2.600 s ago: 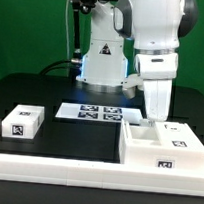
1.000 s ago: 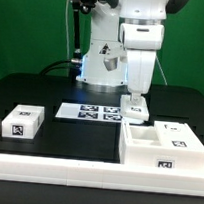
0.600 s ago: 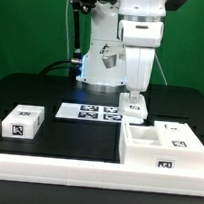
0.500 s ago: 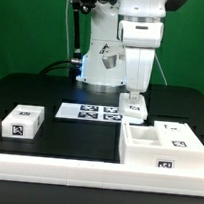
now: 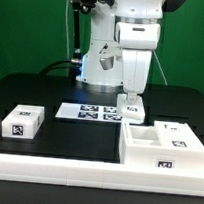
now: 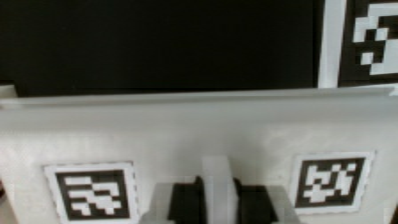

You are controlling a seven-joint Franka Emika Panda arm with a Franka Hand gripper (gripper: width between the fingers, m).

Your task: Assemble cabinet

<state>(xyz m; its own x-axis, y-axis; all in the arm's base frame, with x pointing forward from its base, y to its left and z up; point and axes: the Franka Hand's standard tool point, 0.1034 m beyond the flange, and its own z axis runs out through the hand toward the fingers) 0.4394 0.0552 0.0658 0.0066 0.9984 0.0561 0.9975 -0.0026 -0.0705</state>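
Moved: my gripper (image 5: pixel 132 99) has swung from above the cabinet body (image 5: pixel 140 157) to frame centre.
Cabinet body: lower right, open-topped.
Drawer block (image 5: pixel 21 122): lower left, well apart.
Grip: pinching a small tagged block (image 5: pixel 133 111) beside the marker board's (image 5: pixel 87 112) right end.

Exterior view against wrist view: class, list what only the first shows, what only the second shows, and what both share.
Only the exterior view shows the arm, the cabinet body, a loose block at that view's left and the rail in front. Only the wrist view shows two tags side by side on one white face, close up. Both show the pincer, the white block under it, the marker board and the black table.
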